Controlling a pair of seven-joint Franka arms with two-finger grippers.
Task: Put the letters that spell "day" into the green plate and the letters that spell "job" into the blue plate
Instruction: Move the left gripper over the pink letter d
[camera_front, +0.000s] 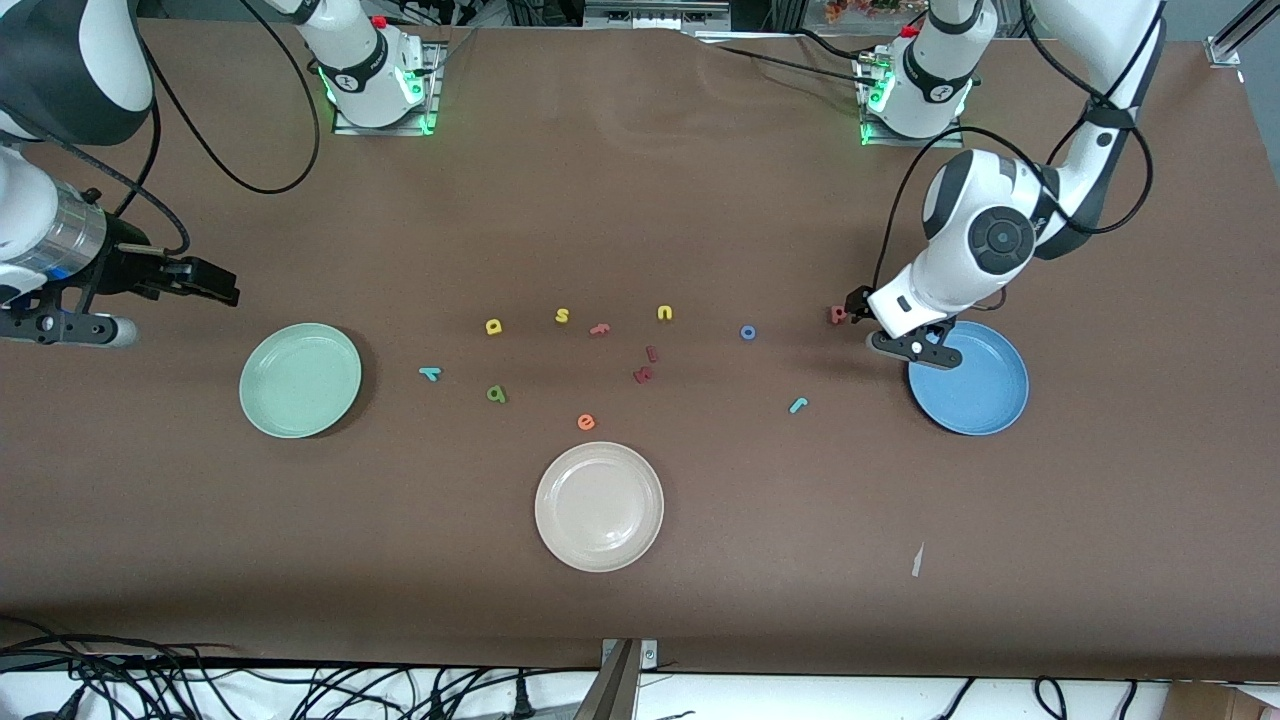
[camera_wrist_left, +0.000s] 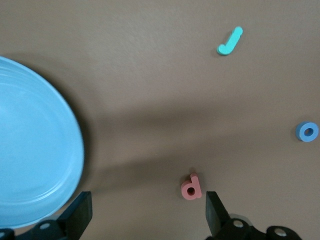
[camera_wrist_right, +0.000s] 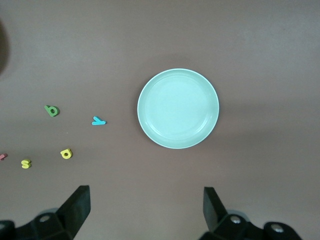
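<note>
My left gripper (camera_front: 886, 324) (camera_wrist_left: 147, 210) hangs open low over the table between the salmon-red letter (camera_front: 838, 315) (camera_wrist_left: 191, 187) and the blue plate (camera_front: 968, 378) (camera_wrist_left: 30, 150); the letter lies just inside one finger. The blue ring "o" (camera_front: 748, 332) (camera_wrist_left: 307, 131) and teal "j" (camera_front: 798, 405) (camera_wrist_left: 230, 41) lie toward the middle. My right gripper (camera_front: 212, 284) (camera_wrist_right: 146, 207) is open and holds nothing, over bare table beside the green plate (camera_front: 300, 380) (camera_wrist_right: 178, 108). The yellow bowl letter (camera_front: 493, 326) (camera_wrist_right: 66, 153), dark green letter (camera_front: 496, 394) (camera_wrist_right: 51, 110) and teal "y" (camera_front: 430, 374) (camera_wrist_right: 98, 121) lie loose.
A cream-white plate (camera_front: 599, 506) sits nearer the front camera at mid-table. Other loose letters lie between the plates: yellow "s" (camera_front: 562, 316), yellow "u" (camera_front: 665, 313), a pink letter (camera_front: 599, 328), two dark red ones (camera_front: 645, 366), an orange "e" (camera_front: 586, 422).
</note>
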